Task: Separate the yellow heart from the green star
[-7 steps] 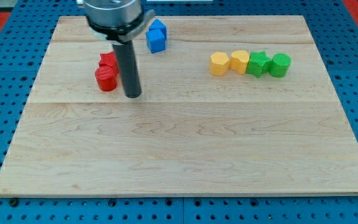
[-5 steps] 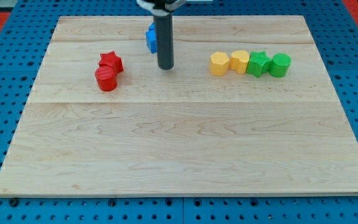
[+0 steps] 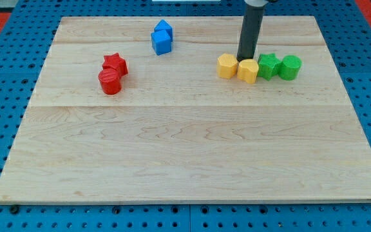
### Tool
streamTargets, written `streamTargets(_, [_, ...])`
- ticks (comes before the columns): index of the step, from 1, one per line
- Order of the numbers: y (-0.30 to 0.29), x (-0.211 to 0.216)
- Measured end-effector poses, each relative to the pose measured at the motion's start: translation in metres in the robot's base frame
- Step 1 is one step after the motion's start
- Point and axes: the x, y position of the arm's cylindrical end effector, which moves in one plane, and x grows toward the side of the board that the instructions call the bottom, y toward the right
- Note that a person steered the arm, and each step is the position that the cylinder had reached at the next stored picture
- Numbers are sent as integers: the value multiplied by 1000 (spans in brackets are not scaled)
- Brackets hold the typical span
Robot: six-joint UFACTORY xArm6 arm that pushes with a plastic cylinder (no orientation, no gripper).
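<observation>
The yellow heart (image 3: 248, 71) lies at the board's upper right, still touching the green star (image 3: 269, 65) on its right side. My tip (image 3: 245, 58) stands right at the heart's top edge, touching it. A yellow hexagon-like block (image 3: 227, 66) sits just left of the heart. A green round block (image 3: 290, 67) sits right of the star.
Two blue blocks (image 3: 162, 37) lie near the top centre. A red star (image 3: 115, 63) and a red cylinder (image 3: 109, 82) lie at the left. The wooden board (image 3: 185, 148) rests on a blue pegboard.
My tip swept from beside the red blocks rightward across the board to the yellow heart's top edge. The heart has shifted slightly toward the view's bottom.
</observation>
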Motion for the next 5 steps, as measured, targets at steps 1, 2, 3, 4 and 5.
streamTargets(1, [-3, 20])
streamTargets(2, [-3, 31])
streamTargets(3, [-3, 29])
streamTargets(4, [-3, 27])
streamTargets(5, [-3, 27])
